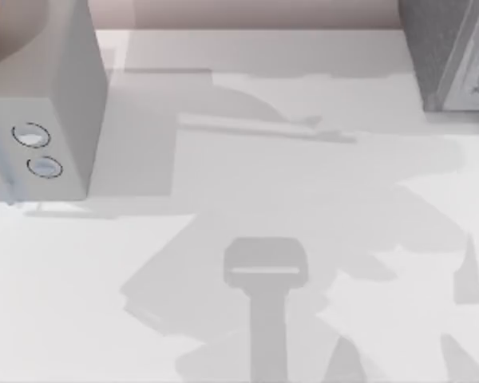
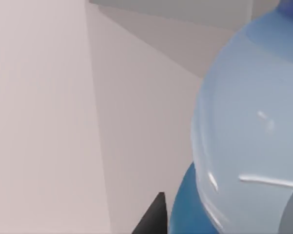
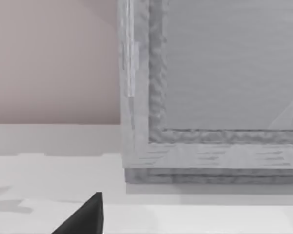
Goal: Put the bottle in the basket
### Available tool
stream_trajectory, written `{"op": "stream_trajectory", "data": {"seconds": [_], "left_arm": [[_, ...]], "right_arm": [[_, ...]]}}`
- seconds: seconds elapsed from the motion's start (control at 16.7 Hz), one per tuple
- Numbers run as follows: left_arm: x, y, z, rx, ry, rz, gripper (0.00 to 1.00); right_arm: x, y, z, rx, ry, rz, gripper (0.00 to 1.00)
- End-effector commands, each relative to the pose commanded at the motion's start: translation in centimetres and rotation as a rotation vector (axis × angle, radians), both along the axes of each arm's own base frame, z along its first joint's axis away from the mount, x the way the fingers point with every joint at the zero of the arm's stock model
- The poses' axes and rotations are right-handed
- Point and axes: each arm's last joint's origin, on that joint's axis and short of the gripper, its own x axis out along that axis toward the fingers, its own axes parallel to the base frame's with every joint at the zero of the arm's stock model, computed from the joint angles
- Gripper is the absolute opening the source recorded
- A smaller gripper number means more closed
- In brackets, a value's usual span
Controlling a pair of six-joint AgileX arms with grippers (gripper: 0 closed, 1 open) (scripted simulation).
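With the pale clear plastic bottle looming close to the left end effector, finger state can't tell; clumsy approach could topple it

White flat surface; pale grey box with two round rings at left; grey textured block at far right corner.

surface: white table; left: pale grey box; far right: grey basket
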Motion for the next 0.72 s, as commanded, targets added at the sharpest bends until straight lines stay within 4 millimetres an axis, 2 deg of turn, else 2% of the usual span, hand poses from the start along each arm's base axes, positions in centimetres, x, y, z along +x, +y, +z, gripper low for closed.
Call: {"op": "stream_trajectory", "data": {"seconds": [0.18, 0.48, 0.72], "left_arm": [[0.8, -0.4, -0.7, 0.000, 0.009, 0.009, 0.00], [2.4, -1.3, -3.0, -0.009, 0.025, 0.009, 0.00], [2.7, -2.3, -3.8, -0.007, 0.015, 0.006, 0.00]], "right_arm": [[0.0, 0.0, 0.0, 0.000, 0.000, 0.000, 1.00], [0.0, 0.0, 0.0, 0.000, 0.000, 0.000, 1.00], [0.0, 0.0, 0.0, 0.000, 0.000, 0.000, 1.00]]}}
